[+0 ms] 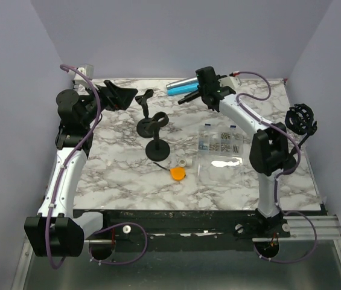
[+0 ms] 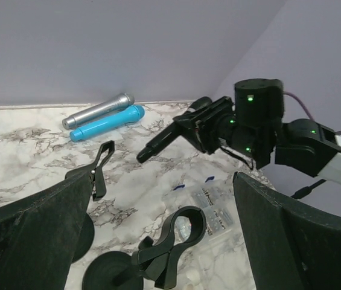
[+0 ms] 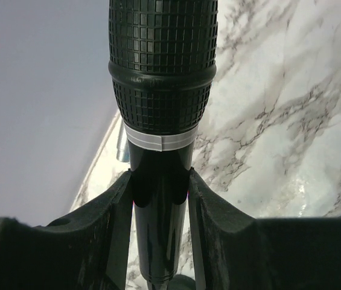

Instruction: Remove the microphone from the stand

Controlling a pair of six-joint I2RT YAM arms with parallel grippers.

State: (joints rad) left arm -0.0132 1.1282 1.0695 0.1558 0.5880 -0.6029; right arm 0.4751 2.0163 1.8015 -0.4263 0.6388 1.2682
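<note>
My right gripper (image 1: 198, 90) is shut on a black microphone (image 1: 188, 96) and holds it above the far middle of the table. The right wrist view shows its mesh head (image 3: 161, 60) and its glossy body between my fingers (image 3: 107, 223). The left wrist view shows the same microphone (image 2: 164, 139) sticking out of the right gripper (image 2: 209, 124). The black stand (image 1: 157, 148) has a round base and an empty ring clip (image 2: 188, 232). My left gripper (image 1: 124, 96) is wide open and empty, left of the stand.
A silver microphone (image 2: 98, 110) and a blue one (image 2: 107, 124) lie at the back wall. A second clip stand (image 1: 145, 101) stands near the left gripper. A clear box of small parts (image 1: 218, 144), an orange disc (image 1: 177, 173) and a black shock mount (image 1: 301, 119) lie to the right.
</note>
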